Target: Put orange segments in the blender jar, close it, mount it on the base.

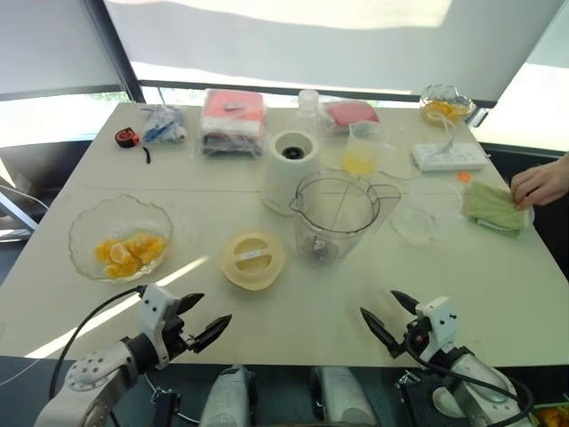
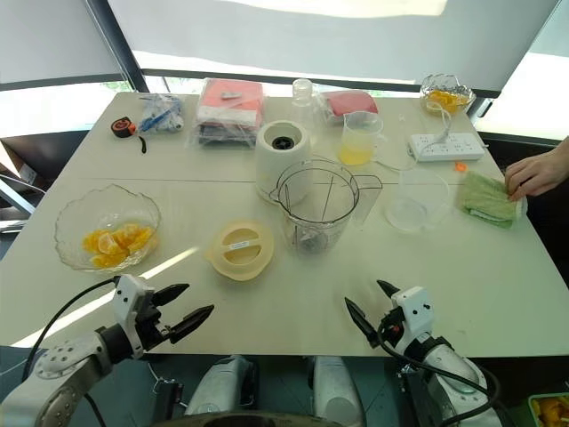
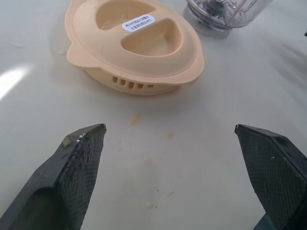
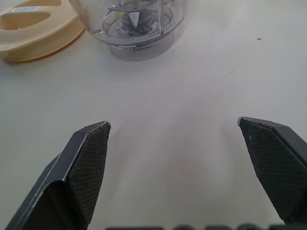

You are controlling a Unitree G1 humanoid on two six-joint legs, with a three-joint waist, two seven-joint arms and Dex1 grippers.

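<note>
Starting from rest at the frame's bottom edge, the left gripper and right gripper gape wide, holding nothing. Orange segments sit in a glass bowl at middle left; the uncapped blender jar stands centre, so the left should pinch one wedge gently.

Bright daylight comes through the shaded windows at the far side, washing their upper edge out to white. A sunlit streak crosses the pale surface near the glass bowl. Shadows are soft. Straight edges bow slightly toward the corners. In the wrist views the near fingers are sharp.
</note>
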